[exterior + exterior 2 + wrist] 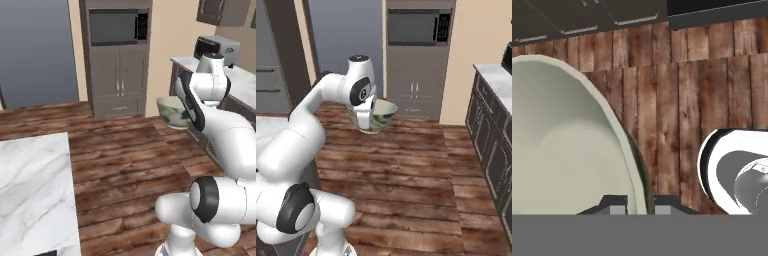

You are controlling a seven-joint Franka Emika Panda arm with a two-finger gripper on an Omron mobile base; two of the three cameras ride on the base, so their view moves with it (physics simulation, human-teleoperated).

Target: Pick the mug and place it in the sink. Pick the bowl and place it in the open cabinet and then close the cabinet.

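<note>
Room: kitchen with a plank floor [406, 165]; marble worktop [35, 185] to my left.
Tool: my tool [639, 204] is clamped on the bowl's rim.
Bowl: the bowl [378, 116] hangs tilted over the floor.
Cabinet: a wall cabinet [222, 11] sits up and right of the bowl.
Arm: folded, elbow high.

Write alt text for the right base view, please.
The white robot arm's gripper holds a pale cream-green bowl by its rim, aloft above a wooden plank floor. Behind stands a tall cabinet with a built-in microwave.
</note>
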